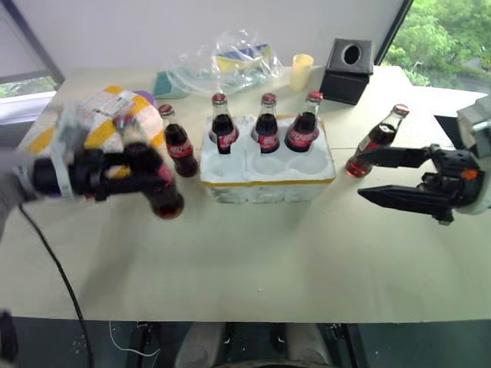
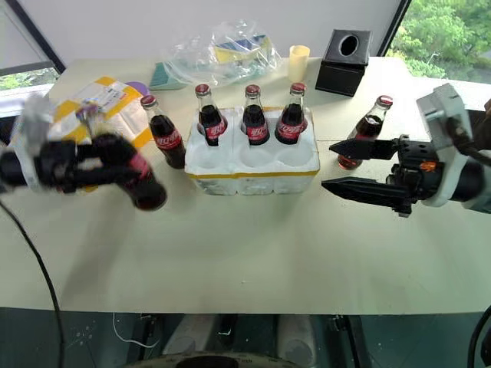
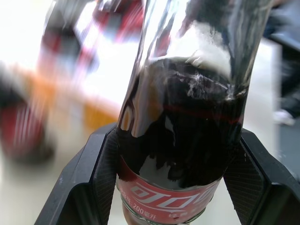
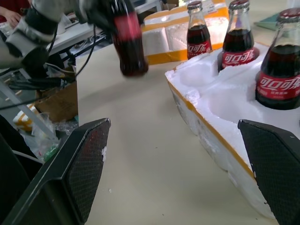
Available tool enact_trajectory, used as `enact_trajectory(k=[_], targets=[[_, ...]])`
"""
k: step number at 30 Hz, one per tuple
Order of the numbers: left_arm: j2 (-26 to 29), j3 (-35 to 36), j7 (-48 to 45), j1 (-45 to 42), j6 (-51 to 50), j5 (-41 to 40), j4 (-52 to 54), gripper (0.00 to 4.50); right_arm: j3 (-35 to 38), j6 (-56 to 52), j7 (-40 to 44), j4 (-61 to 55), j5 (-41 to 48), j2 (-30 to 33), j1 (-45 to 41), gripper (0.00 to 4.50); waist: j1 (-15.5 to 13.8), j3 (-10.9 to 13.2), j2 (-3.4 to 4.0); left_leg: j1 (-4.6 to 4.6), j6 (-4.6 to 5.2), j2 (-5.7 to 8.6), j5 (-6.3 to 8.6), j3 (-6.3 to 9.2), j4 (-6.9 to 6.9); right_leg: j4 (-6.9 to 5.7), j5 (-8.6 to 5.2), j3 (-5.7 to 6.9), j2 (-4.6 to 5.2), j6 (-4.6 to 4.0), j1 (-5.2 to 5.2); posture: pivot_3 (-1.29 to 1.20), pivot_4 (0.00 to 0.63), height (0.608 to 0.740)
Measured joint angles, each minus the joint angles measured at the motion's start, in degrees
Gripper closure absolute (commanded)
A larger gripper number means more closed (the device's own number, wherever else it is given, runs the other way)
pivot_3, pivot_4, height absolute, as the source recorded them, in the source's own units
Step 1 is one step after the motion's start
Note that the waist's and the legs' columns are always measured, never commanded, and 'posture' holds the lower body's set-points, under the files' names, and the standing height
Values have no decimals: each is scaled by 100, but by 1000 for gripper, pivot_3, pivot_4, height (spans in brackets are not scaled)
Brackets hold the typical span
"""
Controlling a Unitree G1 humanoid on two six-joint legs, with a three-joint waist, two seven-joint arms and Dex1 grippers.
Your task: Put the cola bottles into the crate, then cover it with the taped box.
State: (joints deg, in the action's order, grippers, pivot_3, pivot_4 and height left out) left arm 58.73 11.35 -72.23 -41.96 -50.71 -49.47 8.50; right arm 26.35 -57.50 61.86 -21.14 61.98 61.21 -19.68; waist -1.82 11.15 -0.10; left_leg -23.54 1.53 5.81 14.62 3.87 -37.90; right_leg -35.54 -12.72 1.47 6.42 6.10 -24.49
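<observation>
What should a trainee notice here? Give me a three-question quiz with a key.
1. How many cola bottles stand in the crate?
2. True or false: the left gripper holds a cola bottle clear of the table.
3. The right gripper is: A) shut on a bottle, B) open, C) holding the taped box.

Key: 1. Three, in the far row. 2. True. 3. B.

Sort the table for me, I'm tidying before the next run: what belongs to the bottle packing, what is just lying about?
Job: six cola bottles, one in the left gripper; crate; taped box.
Lying about: black cube, plastic bag, yellow cup, teal pad.
</observation>
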Motion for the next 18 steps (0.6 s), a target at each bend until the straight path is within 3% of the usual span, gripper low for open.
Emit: enact_trajectory(k=[4, 9, 14, 18], targets=[[-767, -736, -112, -1028, -27, 130, -600, 1929, -57, 87, -81, 0, -10, -13, 41, 0, -18, -1, 2, 5, 5, 3, 0, -4, -4, -5, 7, 1, 0, 13, 6, 0, 150, 740], [-1828, -1571, 65, -1607, 461, 1001, -1658, 1929, -66, 134, -274, -8, -13, -101, 90, 0, -34, 7, -12, -1, 5, 4, -1, -4, -13, -16, 7, -2, 2, 14, 0, 0, 150, 740], [-2871, -1806, 403, -2062, 1056, 1646, -2624, 1929, 19, 143, -589, -82, 23, -165, 222, 0, -40, 10, -16, -10, -5, 7, -6, -4, -17, -15, 10, -5, 5, 18, -6, 0, 150, 740], [-3261, -1881, 420, -2174, 1385, 1935, -3104, 1929, 176, 142, -791, -198, 87, -173, 392, 0, -18, 10, -16, -22, -16, 7, -13, -5, -16, -17, 10, -6, 4, 19, -22, 0, 150, 740]])
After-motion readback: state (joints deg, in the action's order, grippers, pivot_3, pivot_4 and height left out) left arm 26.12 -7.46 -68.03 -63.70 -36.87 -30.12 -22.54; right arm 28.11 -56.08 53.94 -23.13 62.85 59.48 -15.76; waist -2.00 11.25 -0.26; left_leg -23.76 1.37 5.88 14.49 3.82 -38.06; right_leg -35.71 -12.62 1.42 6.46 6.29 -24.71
